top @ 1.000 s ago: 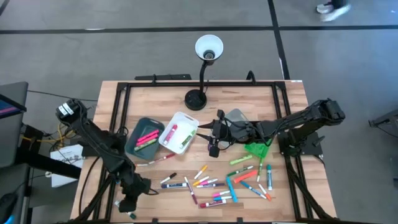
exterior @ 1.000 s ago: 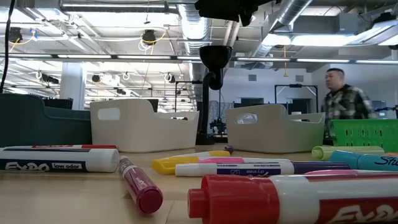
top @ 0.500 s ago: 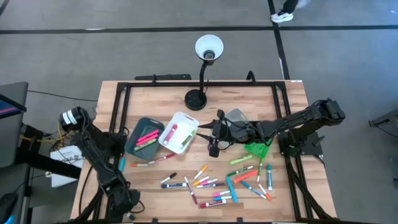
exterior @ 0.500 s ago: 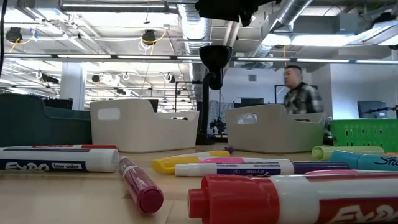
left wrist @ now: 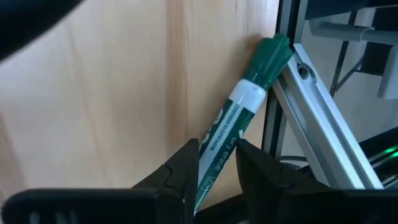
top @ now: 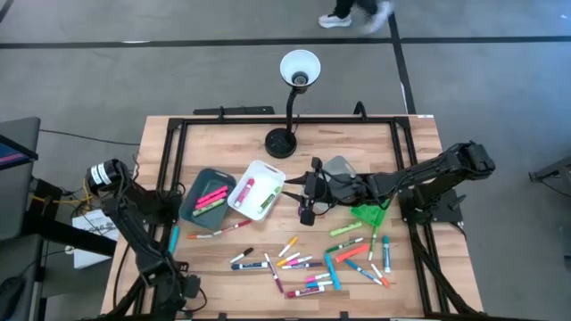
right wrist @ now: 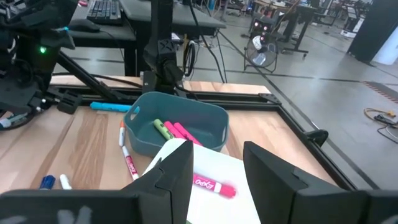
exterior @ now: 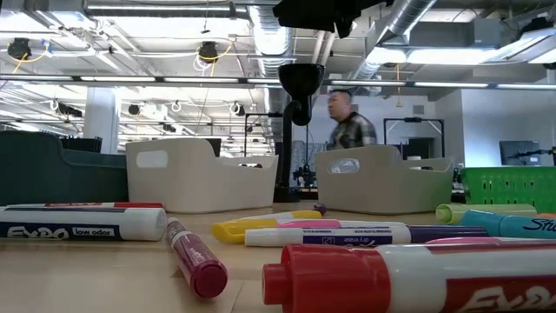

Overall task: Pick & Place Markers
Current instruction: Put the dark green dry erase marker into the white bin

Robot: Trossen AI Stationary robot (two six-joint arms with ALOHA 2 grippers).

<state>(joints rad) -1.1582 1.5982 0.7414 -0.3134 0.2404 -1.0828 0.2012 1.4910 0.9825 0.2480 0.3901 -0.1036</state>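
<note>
My left gripper [left wrist: 216, 163] is low at the near left corner of the table [top: 214, 143], beside the black frame rail. Its two fingers are part open around a green marker [left wrist: 239, 134], with the white barrel between them. The long axis of this marker slants forward and to the right from my fingers, and the dark green cap points away from the gripper, with its tip touching the metal rail [left wrist: 317, 134]. The marker is level or nearly level; I cannot tell if it is lifted off the wood.

My right gripper [top: 306, 214] waits over the middle of the table, just beside the white bin [top: 259, 174]. Its fingers stand apart and hold nothing. In the right wrist view I see below them a pink marker [right wrist: 211, 185] lying in the white bin [right wrist: 239, 199], and farther off pink and green markers inside the teal bin [right wrist: 177, 121].

Most of the markers [top: 308, 263] lie loose on the near part of the table, between the bins and the front edge, pointing in many directions. A few near the right side [top: 385, 254] have their long axis running toward the front edge. One red-capped marker [top: 227, 229] lies slanted just in front of the teal bin [top: 189, 207]. A green bin [top: 366, 214] is on the right, and a lamp [top: 299, 71] stands at the back.
</note>
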